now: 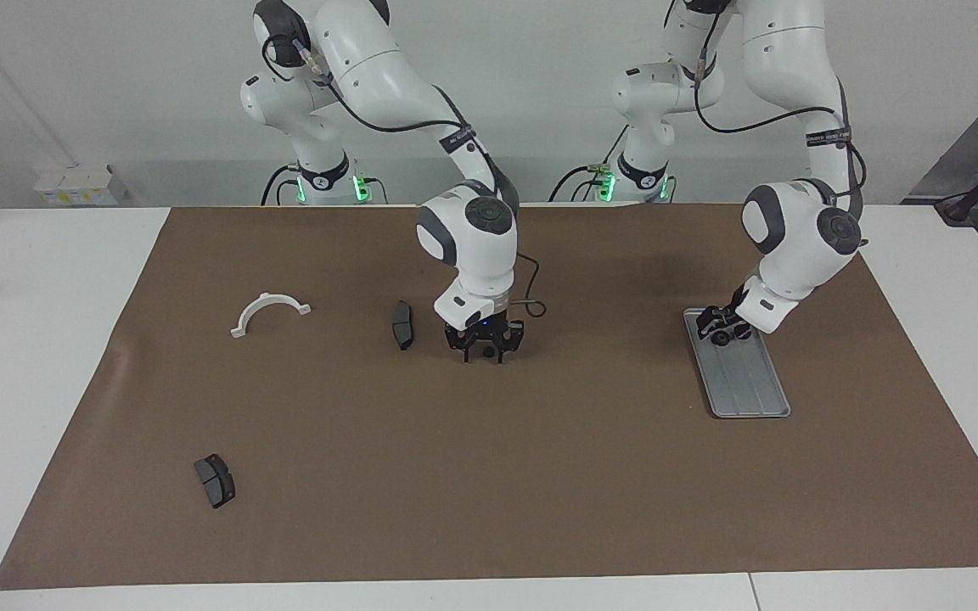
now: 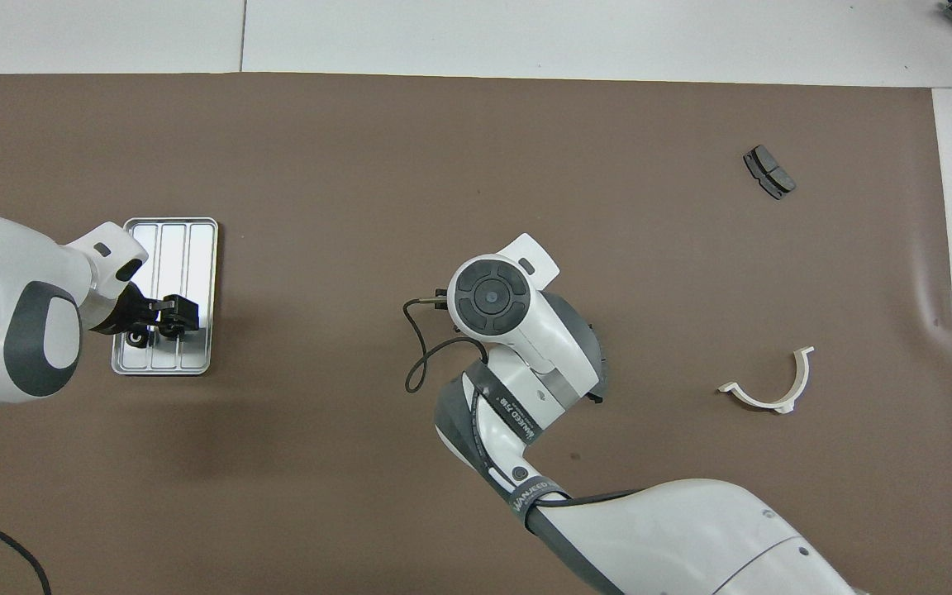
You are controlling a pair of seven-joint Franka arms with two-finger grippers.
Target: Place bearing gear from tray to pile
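Bearing gears, small black rings, show in the facing view in two places: one (image 1: 486, 350) sits on the brown mat (image 1: 540, 475) at mid-table between the right gripper's (image 1: 484, 354) lowered fingers, beside a dark grey curved brake pad (image 1: 402, 324), and two others lie under the left gripper (image 1: 724, 325) on the flat ridged silver-grey metal tray (image 1: 748, 386); whether either pair of fingers is pinching, I cannot tell. In the overhead view the left gripper (image 2: 168, 319) covers the tray's (image 2: 174, 240) end nearer the robots with one gear (image 2: 138, 338) visible, the right arm hides its gripper, and a white half-ring bracket (image 2: 767, 388) and another dark pad (image 2: 768, 172) lie toward the right arm's end.
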